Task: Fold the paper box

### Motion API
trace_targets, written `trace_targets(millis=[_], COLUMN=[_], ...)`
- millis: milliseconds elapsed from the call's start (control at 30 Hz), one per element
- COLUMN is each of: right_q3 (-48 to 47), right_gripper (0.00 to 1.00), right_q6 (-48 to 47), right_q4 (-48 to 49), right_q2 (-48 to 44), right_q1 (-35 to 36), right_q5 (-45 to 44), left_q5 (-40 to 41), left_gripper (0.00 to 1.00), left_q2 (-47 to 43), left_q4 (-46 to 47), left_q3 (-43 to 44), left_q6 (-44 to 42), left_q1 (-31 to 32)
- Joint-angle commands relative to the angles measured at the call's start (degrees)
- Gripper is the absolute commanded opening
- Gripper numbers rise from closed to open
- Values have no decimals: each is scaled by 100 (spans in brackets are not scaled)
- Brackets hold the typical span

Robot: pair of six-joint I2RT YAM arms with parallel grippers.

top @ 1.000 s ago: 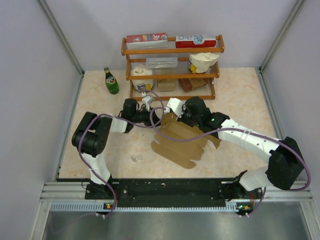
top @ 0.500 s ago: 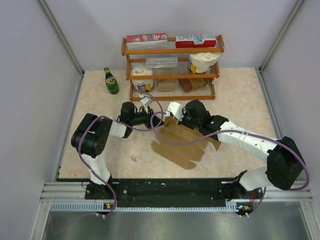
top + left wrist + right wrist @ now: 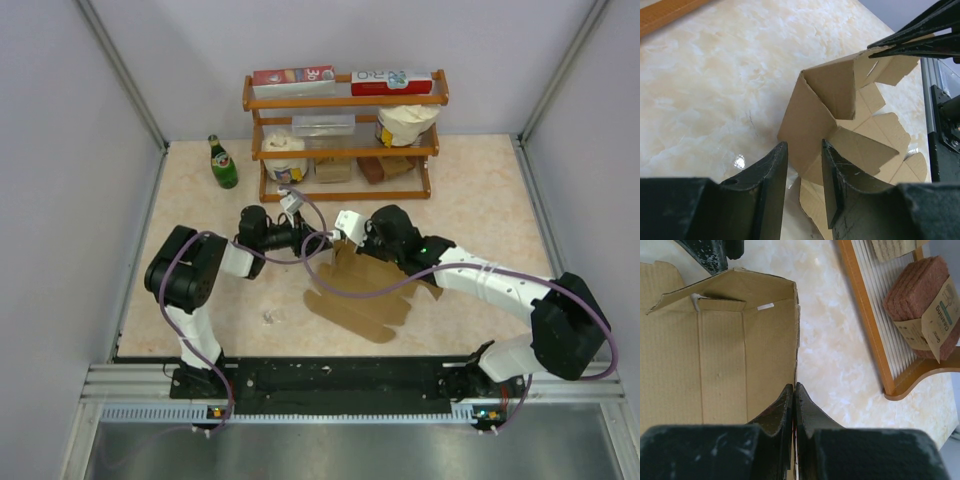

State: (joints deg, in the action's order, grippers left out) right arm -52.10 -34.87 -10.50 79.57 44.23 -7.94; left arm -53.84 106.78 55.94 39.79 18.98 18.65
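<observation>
The paper box (image 3: 365, 290) is a kraft-brown die-cut sheet lying partly folded on the table, with one wall raised at its far left end. My right gripper (image 3: 340, 243) is shut on the top edge of that raised wall (image 3: 770, 315), its fingertips (image 3: 794, 388) pinching the cardboard. In the left wrist view the right gripper's fingers (image 3: 912, 40) clamp the flap at the upper right. My left gripper (image 3: 804, 150) is open. It stands just left of the folded corner (image 3: 810, 110), and a low flap shows below the gap between its jaws. Nothing is gripped there.
A wooden shelf rack (image 3: 345, 140) stands behind the box with red-and-white cartons, a roll and brown scouring pads (image 3: 925, 305). Its foot (image 3: 900, 385) is close to my right gripper. A green bottle (image 3: 222, 163) stands at the far left. A small scrap (image 3: 270, 316) lies near the front.
The right gripper has lowered the pinched wall, shifting the sheet. The left gripper has risen a little, its jaws barely wider.
</observation>
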Motion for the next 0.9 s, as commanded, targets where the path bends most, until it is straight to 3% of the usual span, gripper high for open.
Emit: trace_targets(millis=[0, 467, 867], right_q3=[103, 419, 604], right_gripper=[0, 0, 0], right_q6=[-151, -608, -819], right_q4=[373, 997, 1305], right_q2=[-29, -100, 15], right_q1=[156, 376, 525], right_q5=[-216, -734, -1130], left_q5=[-293, -495, -662], left_gripper=[38, 40, 48], left_q2=[71, 167, 168], left_q4=[716, 998, 1270], left_q3=[-164, -226, -340], left_q6=[141, 150, 264], left_q1=[33, 121, 174])
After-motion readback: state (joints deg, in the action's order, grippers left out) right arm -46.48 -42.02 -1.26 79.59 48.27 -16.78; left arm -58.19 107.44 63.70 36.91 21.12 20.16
